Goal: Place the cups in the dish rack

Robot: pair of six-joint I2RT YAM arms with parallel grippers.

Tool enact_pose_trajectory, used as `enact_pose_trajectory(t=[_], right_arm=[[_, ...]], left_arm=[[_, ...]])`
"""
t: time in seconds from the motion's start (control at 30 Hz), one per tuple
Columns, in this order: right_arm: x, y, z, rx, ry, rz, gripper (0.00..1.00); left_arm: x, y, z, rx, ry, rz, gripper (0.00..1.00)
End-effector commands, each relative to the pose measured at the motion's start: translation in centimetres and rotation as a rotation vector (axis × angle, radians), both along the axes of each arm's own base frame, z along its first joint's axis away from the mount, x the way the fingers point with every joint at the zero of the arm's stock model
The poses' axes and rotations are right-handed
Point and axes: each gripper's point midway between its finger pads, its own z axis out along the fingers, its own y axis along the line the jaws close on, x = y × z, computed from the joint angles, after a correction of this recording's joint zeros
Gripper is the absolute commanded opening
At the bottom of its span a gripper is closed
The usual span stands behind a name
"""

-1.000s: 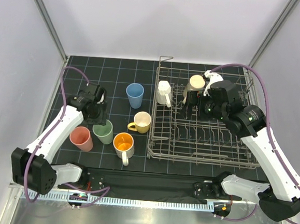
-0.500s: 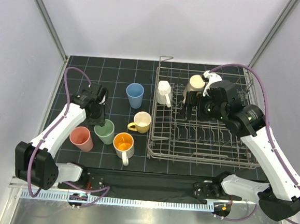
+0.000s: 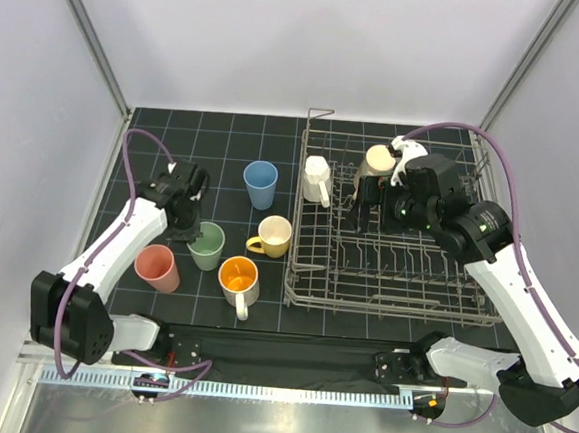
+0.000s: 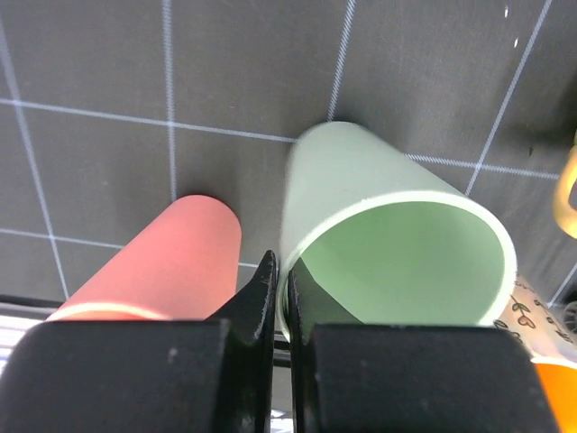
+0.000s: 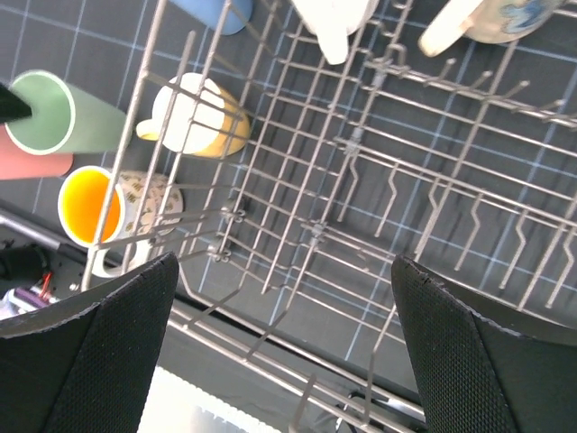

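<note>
Pink cup [image 4: 158,262] half behind left hand [image 4: 281,271]

Robot lab cell w/ plain white walls [image 3: 314,38], metal corner posts [image 3: 88,35], blk gridded mat [image 3: 226,136], left arm [image 3: 106,252] & right arm [image 3: 524,295] bolted at near edge.

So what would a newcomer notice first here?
The left hand is pinched on the rim of the green cup, right beside the pink cup on the dark mat. Then there is the big wire rack on the right, holding just a white mug and a cream cup at its far end, with the right hand open above it.
</note>
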Motion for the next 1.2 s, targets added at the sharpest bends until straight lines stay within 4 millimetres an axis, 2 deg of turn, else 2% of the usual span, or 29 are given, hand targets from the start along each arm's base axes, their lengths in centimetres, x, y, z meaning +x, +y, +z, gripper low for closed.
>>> enact_pose_trajectory(t=[0.0, 0.13, 0.17, 0.23, 0.27, 0.4, 0.47, 0.5, 0.53, 0.57, 0.67, 0.7, 0.77, 0.8, 0.9, 0.93, 1.0, 1.03, 1.1, 1.13, 1.17], right_arm=[[0.2, 1.4, 1.7, 0.068, -0.016, 0.039, 1.0], [0.4, 2.4, 2.7, 0.096, -0.016, 0.077, 1.0], [0.7, 2.8, 2.7, 0.097, -0.008, 0.083, 1.0], [0.9, 3.5, 3.6, 0.117, -0.019, 0.109, 1.0], [1.0, 3.7, 3.9, 0.126, -0.022, 0.12, 1.0], [1.6, 6.4, 5.8, 0.216, -0.044, 0.206, 1.0], [1.1, 7.9, 6.6, 0.284, -0.028, 0.272, 1.0], [1.3, 8.8, 7.4, 0.326, -0.039, 0.299, 1.0], [1.2, 9.4, 7.8, 0.349, -0.047, 0.328, 1.0], [0.8, 10.4, 8.9, 0.406, -0.056, 0.379, 1.0], [0.6, 11.8, 10.8, 0.494, -0.059, 0.431, 1.0], [0.3, 12.5, 12.3, 0.555, -0.057, 0.454, 1.0], [0.4, 13.3, 13.4, 0.617, -0.041, 0.462, 1.0], [0.2, 13.8, 14.8, 0.701, 0.002, 0.446, 1.0], [1.0, 15.0, 16.7, 0.875, 0.032, 0.408, 1.0], [1.1, 15.3, 17.7, 0.987, 0.102, 0.349, 1.0], [1.6, 15.0, 19.7, 1.105, 0.053, 0.31, 1.0], [2.2, 14.8, 20.5, 1.149, 0.043, 0.243, 1.0], [2.4, 14.7, 22.2, 1.17, 0.005, 0.219, 1.0], [2.5, 14.7, 22.6, 1.177, 0.011, 0.202, 1.0], [2.7, 14.9, 22.7, 1.188, 0.032, 0.178, 1.0]], left_arm=[[1.1, 0.7, 4.4, -0.004, -0.159, 0.091, 0.0], [1.6, 1.4, 9.8, -0.037, -0.32, 0.177, 0.0], [2.0, 1.2, 11.8, -0.067, -0.373, 0.184, 0.0], [1.8, 0.5, 14.2, -0.139, -0.432, 0.191, 0.0], [1.8, -0.6, 16.2, -0.217, -0.469, 0.173, 0.0], [1.3, -4.7, 20.8, -0.49, -0.552, 0.097, 0.0], [0.9, -7.4, 24.6, -0.673, -0.644, -0.002, 0.0], [0.0, -9.7, 27.6, -0.824, -0.701, -0.112, 0.0], [-0.8, -10.5, 27.6, -0.862, -0.668, -0.158, 0.0], [-1.0, -11.2, 30.6, -0.951, -0.75, -0.189, 0.0], [-2.3, -12.2, 34.7, -1.082, -0.834, -0.262, 0.01], [-2.7, -12.5, 35.5, -1.105, -0.849, -0.293, 0.0], [-3.2, -12.6, 36.5, -1.125, -0.89, -0.333, 0.0], [-3.6, -12.4, 37.7, -1.121, -0.96, -0.372, 0.0], [-3.7, -11.1, 38.6, -1.057, -1.095, -0.38, 0.01], [-3.0, -10.4, 38.7, -1.026, -1.136, -0.333, 0.0], [-2.9, -9.7, 38.9, -0.992, -1.186, -0.319, 0.01], [-3.1, -9.4, 39.6, -0.991, -1.23, -0.319, 0.0], [-2.6, -9.1, 39.8, -0.988, -1.27, -0.306, 0.0], [-3.1, -9.0, 40.9, -1.002, -1.324, -0.324, 0.0], [-3.0, -8.9, 41.2, -1.004, -1.348, -0.323, 0.0]])
